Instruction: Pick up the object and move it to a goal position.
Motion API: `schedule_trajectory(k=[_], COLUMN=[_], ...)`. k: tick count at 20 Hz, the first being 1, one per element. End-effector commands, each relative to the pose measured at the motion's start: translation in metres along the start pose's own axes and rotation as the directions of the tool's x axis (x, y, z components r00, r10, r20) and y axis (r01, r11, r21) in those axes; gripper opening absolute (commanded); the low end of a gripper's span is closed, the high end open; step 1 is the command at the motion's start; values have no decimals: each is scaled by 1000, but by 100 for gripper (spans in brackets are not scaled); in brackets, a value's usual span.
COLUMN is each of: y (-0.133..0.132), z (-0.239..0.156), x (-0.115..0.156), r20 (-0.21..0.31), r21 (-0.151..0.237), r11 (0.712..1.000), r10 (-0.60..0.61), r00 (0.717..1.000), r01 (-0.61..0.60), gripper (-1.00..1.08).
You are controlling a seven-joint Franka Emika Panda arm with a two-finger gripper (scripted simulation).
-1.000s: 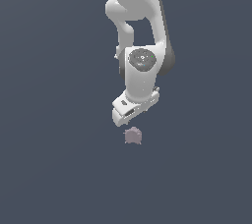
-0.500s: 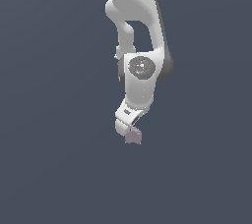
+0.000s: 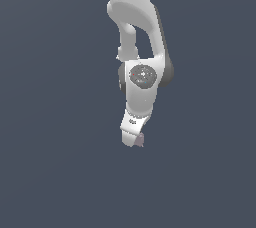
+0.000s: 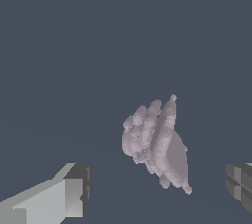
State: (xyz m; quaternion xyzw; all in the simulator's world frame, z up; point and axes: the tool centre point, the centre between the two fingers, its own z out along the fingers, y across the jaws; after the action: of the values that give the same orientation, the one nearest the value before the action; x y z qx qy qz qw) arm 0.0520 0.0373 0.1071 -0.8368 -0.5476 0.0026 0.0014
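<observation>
While reaching steeply downward, end effector (image 3: 134,141) straddles the object (image 4: 156,142), fingers apart.

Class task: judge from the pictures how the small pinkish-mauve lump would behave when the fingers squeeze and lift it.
The small, bumpy pinkish-mauve lump looks rigid, so it probably won't flop. Its ridged, uneven faces may seat badly against flat fingers and twist. It is tiny beside the white gripper, so likely light; its irregular shape should rock rather than roll.

Lumpy pinkish-mauve object (image 4: 155,142), tilted
</observation>
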Motion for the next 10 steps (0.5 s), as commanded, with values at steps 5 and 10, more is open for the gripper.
schedule_trajectory(k=[5, 10], y=[6, 9], z=[6, 9], x=[1, 1], r20=[-1, -2], r21=[-4, -5], r11=[992, 984], r10=[-125, -177], r00=[992, 984], r01=[125, 177], gripper=[100, 100])
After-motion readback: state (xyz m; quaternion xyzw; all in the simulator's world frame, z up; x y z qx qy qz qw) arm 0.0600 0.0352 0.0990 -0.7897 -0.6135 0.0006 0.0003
